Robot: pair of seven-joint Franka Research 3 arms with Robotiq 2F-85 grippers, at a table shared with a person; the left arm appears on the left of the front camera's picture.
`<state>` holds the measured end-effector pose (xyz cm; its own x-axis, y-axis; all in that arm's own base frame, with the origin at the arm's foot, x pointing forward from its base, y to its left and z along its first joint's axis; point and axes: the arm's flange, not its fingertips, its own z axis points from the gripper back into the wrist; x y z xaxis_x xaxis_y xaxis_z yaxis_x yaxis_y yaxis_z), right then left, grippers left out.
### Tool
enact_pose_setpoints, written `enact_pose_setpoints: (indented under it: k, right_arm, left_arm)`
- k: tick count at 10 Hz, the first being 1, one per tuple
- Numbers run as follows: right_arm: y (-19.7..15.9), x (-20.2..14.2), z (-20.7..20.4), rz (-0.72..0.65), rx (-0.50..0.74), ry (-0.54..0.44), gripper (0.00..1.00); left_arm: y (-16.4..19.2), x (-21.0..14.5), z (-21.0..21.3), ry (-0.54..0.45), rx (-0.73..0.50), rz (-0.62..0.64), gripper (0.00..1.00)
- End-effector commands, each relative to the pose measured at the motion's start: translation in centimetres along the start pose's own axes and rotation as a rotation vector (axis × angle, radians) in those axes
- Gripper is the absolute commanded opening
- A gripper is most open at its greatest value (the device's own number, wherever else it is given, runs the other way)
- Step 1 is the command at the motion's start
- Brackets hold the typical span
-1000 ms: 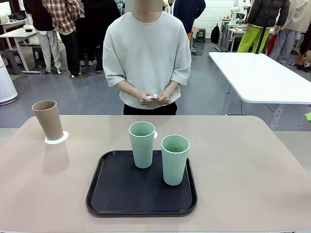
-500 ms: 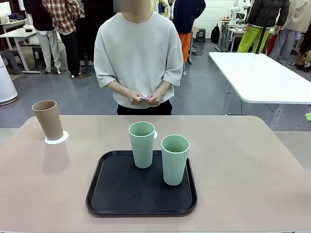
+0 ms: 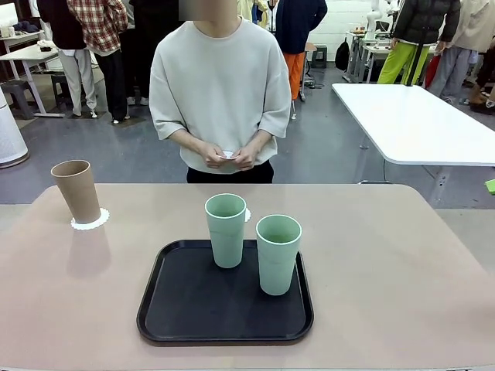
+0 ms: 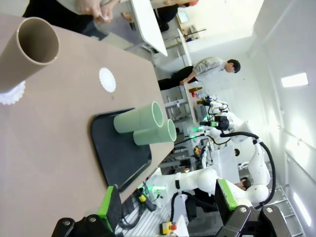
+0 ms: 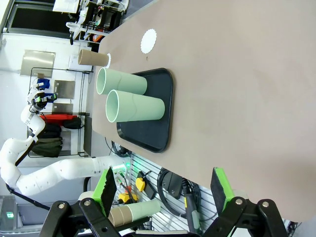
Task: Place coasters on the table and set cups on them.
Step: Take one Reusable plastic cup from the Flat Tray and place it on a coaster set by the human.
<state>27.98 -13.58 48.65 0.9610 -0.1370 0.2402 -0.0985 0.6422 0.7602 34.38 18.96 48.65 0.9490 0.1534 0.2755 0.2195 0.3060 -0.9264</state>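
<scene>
Tan-brown tapered matte tumbler [image 3: 76,189] stands upright on a white scalloped round coaster [image 3: 93,221] at the far left of the beige-pink matte surface [image 3: 387,255], so that pair reads as done. Second white lacy coaster [image 4: 107,80] lies bare on the surface just beyond the black rectangular tray [image 3: 186,309], likely waiting for a cup. Rear pale green tapered tumbler [image 3: 226,229] and front pale green tapered tumbler [image 3: 278,253] stand upright on the tray, near each other, not on coasters yet. Person's hands [image 3: 214,158] meet at the waist, pinching a small white thing [image 3: 227,154], maybe the third coaster, too small to tell. Left pincer [image 4: 168,210] has fingers apart with nothing between; right pincer [image 5: 163,197] likewise apart and empty, both well back from the tumblers. In the front view the rear green tumbler hides most of the bare coaster, leaving a sliver at its right; the wrist views cut off the pincer bases
</scene>
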Motion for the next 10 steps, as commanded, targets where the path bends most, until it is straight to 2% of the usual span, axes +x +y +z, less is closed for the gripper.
enact_pose_setpoints:
  k: [1,4,5,6,7,9,10]
  right_arm:
    - [0.0,0.0,-0.1,0.002,0.017,0.001,1.0]
    - [0.0,0.0,-0.1,0.002,0.017,0.001,1.0]
    - [0.0,0.0,-0.1,0.002,0.017,0.001,1.0]
    - [0.0,0.0,-0.1,0.002,0.017,0.001,1.0]
    - [0.0,0.0,-0.1,0.002,0.017,0.001,1.0]
    - [0.0,0.0,-0.1,0.002,0.017,0.001,1.0]
    - [0.0,0.0,-0.1,0.002,0.017,0.001,1.0]
  left_arm:
    - [-0.1,-0.4,-0.2,-0.017,0.007,-0.004,1.0]
    - [0.0,0.0,0.0,0.0,0.0,0.0,1.0]
    - [0.5,0.9,-1.4,0.077,-0.011,-0.187,1.0]
    - [-0.6,3.0,-4.3,0.116,0.046,-0.374,1.0]
    - [-2.5,4.0,-7.2,0.124,0.137,-0.538,1.0]
    - [-7.5,4.4,-12.3,0.138,0.182,-0.914,1.0]
    - [-9.5,5.1,-14.9,0.176,0.211,-1.118,1.0]
